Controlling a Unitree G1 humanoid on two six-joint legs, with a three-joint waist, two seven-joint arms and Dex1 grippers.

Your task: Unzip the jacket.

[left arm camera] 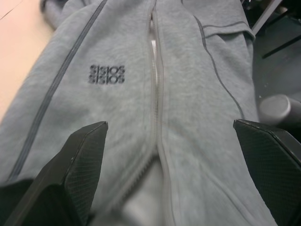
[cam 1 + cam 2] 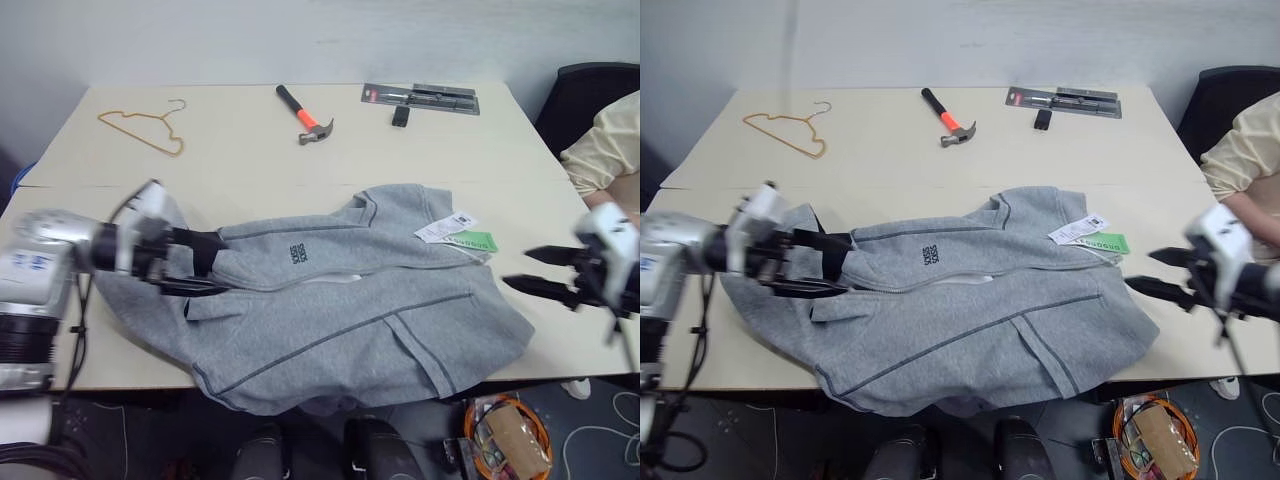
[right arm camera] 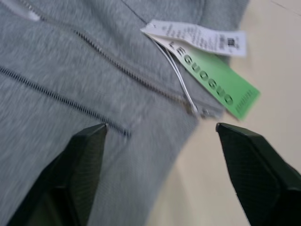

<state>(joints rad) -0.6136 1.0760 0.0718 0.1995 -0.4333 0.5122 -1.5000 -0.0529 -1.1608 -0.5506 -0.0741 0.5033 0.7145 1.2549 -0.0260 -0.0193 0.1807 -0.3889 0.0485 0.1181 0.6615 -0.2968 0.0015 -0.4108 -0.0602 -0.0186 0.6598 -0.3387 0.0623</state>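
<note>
Light-grey fleece zip jacket (image 2: 350, 300) spread flat on cream table (image 2: 240, 150); left gripper (image 2: 205, 265) and right gripper (image 2: 535, 270) spread wide, holding nothing.

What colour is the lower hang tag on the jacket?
Bright green hang tag, clearest in the right wrist view.

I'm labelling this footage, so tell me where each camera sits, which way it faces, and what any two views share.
Left eye, right eye: on the head, looking forward and down at the table, the jacket, hammer and hanger; both arms show.
Left wrist: looks along the open left gripper at the jacket's zip and logo.
Right wrist: looks along the open right gripper at the hang tags.
Shared: the jacket appears everywhere.
</note>
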